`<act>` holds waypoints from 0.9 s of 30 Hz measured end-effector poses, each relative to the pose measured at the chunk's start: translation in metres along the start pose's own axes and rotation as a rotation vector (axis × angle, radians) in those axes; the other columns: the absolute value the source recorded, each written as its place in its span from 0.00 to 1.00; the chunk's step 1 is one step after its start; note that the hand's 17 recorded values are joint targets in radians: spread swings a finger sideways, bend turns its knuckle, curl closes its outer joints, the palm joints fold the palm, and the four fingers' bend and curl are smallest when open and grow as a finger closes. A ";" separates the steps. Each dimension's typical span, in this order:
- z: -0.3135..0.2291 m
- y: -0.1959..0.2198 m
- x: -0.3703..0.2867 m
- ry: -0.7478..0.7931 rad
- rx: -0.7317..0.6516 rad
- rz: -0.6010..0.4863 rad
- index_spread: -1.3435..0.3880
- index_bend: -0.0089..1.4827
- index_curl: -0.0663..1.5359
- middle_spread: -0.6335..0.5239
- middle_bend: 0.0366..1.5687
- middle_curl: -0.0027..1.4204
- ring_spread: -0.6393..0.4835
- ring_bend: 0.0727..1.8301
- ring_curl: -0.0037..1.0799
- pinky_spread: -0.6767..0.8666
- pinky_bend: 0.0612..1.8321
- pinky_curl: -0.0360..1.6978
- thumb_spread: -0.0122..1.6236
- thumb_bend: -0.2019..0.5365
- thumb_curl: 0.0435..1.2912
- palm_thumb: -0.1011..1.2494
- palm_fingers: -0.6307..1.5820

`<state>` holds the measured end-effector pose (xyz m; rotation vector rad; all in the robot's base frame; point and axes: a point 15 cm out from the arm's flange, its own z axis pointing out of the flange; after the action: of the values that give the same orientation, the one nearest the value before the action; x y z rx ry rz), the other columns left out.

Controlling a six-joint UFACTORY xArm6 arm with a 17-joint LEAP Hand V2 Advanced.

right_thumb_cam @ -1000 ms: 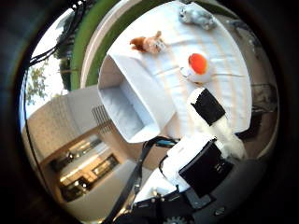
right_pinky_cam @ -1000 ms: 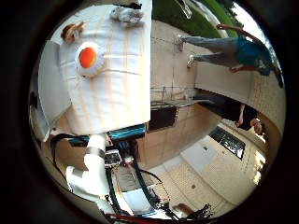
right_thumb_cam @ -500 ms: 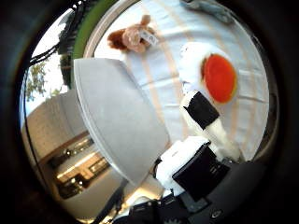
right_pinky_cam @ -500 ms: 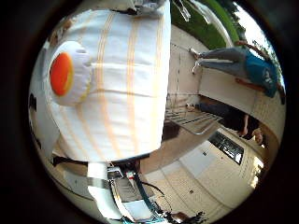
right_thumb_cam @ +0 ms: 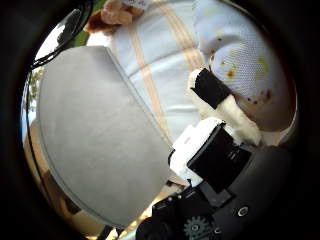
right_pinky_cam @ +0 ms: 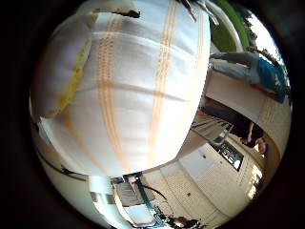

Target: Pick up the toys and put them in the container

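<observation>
A white fried-egg toy with an orange middle (right_thumb_cam: 245,60) lies on the striped tablecloth (right_pinky_cam: 143,86), very close to my palm. It also shows in the little finger side view (right_pinky_cam: 65,74) at the cloth's edge. My hand (right_thumb_cam: 220,140) hovers just over it, with one black and white finger (right_thumb_cam: 210,88) reaching out straight to the toy's rim. The hand is open and holds nothing. The pale grey container (right_thumb_cam: 100,140) stands on the cloth right beside the egg toy. A brown plush toy (right_thumb_cam: 115,12) lies beyond the container.
The table's edge drops to a paved floor (right_pinky_cam: 229,105), where people (right_pinky_cam: 250,67) stand away from the table. A small dark bit of another toy (right_pinky_cam: 124,12) shows at the cloth's far edge.
The camera has dropped much closer to the table. The egg toy and container now fill far more of the views. The things themselves have not moved.
</observation>
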<state>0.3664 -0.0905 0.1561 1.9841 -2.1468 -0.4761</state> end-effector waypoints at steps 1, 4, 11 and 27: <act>0.000 0.001 0.001 0.006 -0.003 -0.003 0.72 0.11 0.20 0.52 0.22 0.28 0.80 0.33 0.37 0.72 0.28 0.16 0.74 0.26 0.26 0.57 0.67; 0.001 0.001 -0.003 0.028 -0.015 -0.024 0.66 0.09 0.18 0.50 0.36 0.34 0.74 0.46 0.45 0.73 0.39 0.20 0.74 0.27 0.27 0.61 0.83; -0.020 0.015 -0.013 0.035 -0.001 -0.043 0.53 0.16 0.18 0.42 0.56 0.50 0.60 0.64 0.63 0.69 0.59 0.32 0.72 0.29 0.31 0.75 0.77; -0.231 0.140 -0.118 0.076 0.320 -0.225 0.35 0.46 0.30 0.35 0.69 0.69 0.49 0.73 0.76 0.60 0.75 0.47 0.73 0.25 0.41 0.80 0.69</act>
<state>0.3256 0.0089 0.4310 2.3854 -2.0689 -0.0849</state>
